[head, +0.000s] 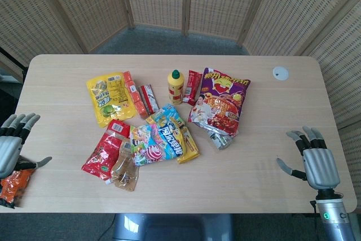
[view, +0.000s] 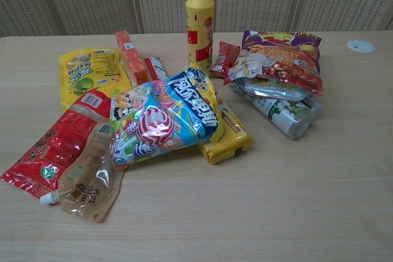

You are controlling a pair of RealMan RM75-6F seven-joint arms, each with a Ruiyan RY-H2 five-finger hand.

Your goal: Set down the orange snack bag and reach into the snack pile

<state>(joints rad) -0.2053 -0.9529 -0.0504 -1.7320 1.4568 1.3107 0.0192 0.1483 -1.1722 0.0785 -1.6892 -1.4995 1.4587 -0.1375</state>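
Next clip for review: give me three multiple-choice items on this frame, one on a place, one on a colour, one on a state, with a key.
1. Where does the orange snack bag lie?
A. at the table's near left corner, by the left hand
B. under the purple chip bag
C. beside the white disc

2. What colour is the cap of the yellow bottle?
A. red
B. green
C. white

3. How is the right hand?
A. gripping a bag
B. pressing on the pile
C. open, holding nothing

Key: A, the head view shows it at the table's left edge, beside that hand; B, the cap is green in both views; C, its fingers are spread over bare table, far from the snacks.
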